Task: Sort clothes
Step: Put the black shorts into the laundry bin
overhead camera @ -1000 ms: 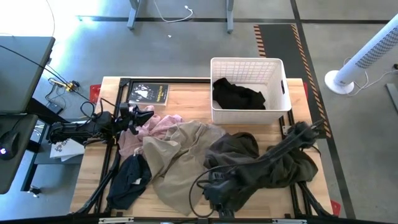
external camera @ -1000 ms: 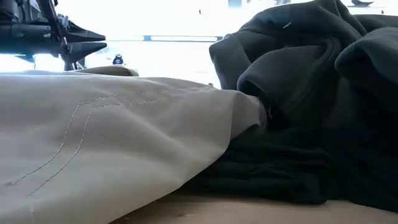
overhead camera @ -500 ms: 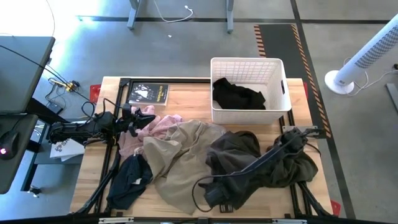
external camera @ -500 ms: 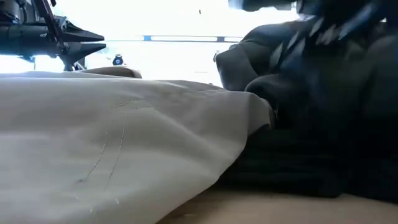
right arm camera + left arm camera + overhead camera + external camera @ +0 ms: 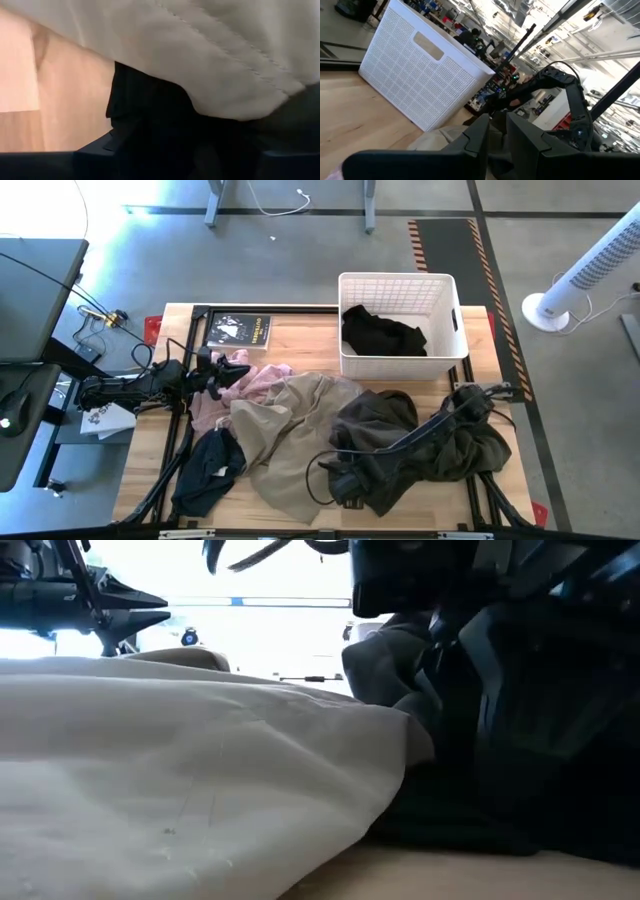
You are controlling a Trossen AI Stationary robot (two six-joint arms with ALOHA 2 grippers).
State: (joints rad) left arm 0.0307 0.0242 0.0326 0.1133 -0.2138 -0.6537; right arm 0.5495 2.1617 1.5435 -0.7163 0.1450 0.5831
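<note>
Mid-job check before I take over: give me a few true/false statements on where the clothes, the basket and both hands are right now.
1. The white basket already holds a black garment. True.
2. The beige garment is inside the basket. False: it lies spread on the table, between the pink garment and the dark olive garment.
3. The right hand is low at the near edge of the olive garment, beside the beige one. True.
4. The left hand hovers over the basket. False: it is at the table's left side, by the pink garment.
5. The navy garment lies at the near left corner. True.
6. The dark book lies under the olive garment. False: it lies uncovered at the far left.
</note>
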